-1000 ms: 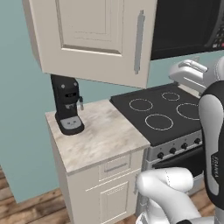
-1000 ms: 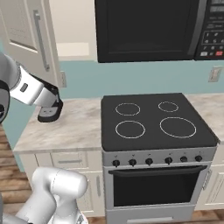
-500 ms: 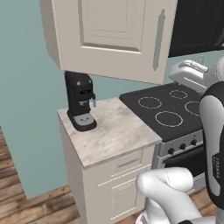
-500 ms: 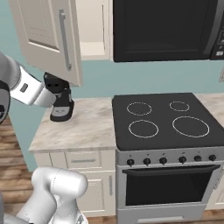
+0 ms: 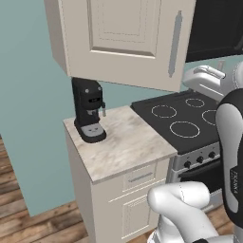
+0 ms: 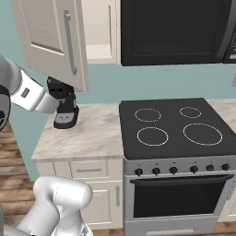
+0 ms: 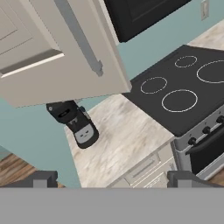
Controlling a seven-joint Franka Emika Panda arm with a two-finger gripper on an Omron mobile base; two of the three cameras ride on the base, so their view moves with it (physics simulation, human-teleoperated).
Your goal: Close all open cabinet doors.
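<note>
One cabinet door (image 5: 123, 38) stands swung out over the counter, a beige panel with a long silver bar handle (image 5: 174, 45). From the right base it hangs at the upper left as the same door (image 6: 48, 37), and the open cabinet (image 6: 99, 30) shows behind it. In the hand view the door (image 7: 43, 52) fills the upper left, seen from below and in front. My gripper (image 7: 113, 178) is open, its dark fingertips (image 7: 43, 178) far apart with nothing between them, at a distance from the door. My white forearm (image 6: 27, 92) reaches in from the left.
A black coffee machine (image 5: 89, 111) stands on the marble counter (image 5: 123, 142) under the open door. To its right are the black stove (image 6: 170, 126) and, above it, the black microwave (image 6: 175, 30). Drawer fronts (image 5: 140, 178) sit below the counter.
Both base views have shifted: the base has driven left and the cabinet, counter and stove now sit further right. The door is still swung out.
</note>
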